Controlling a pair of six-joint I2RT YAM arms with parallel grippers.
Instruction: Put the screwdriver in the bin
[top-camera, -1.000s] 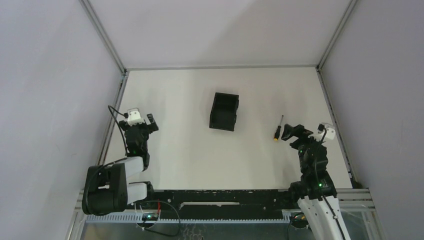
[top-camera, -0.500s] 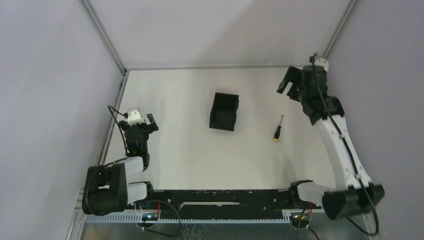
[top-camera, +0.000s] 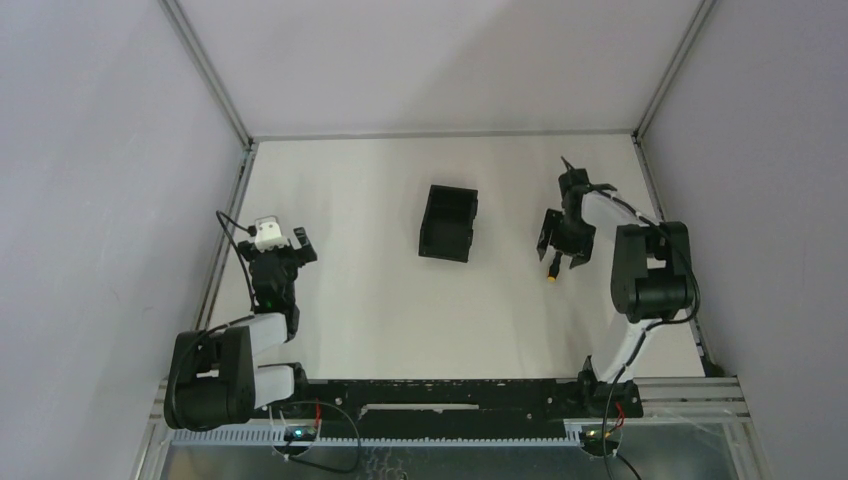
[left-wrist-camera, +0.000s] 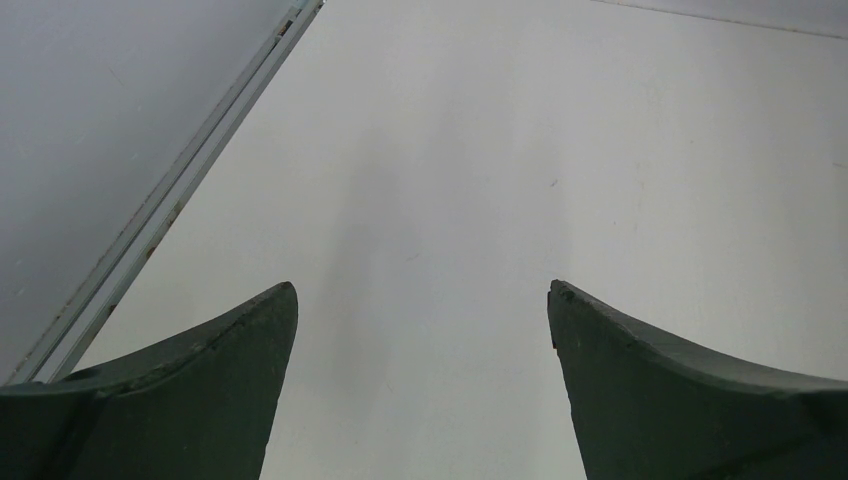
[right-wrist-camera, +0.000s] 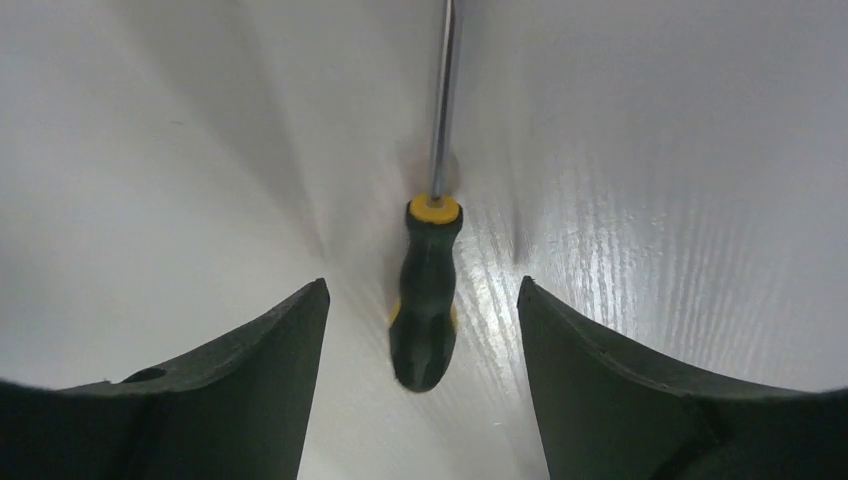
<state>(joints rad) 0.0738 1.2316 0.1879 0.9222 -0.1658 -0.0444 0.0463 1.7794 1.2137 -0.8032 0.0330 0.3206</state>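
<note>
Counted: one screwdriver (right-wrist-camera: 428, 290) flat on counter (top-camera: 380, 300) between open right jaws, untouched; one bin (top-camera: 448, 222) apart; left jaws open.

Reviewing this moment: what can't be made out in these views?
- Tip of the screwdriver: right wrist view, the shaft runs off the top edge.
- Most of the screwdriver in the top view: the right claw covers it; only the handle end shows.
- Inside of the bin: top view, too dark and small to tell contents.
</note>
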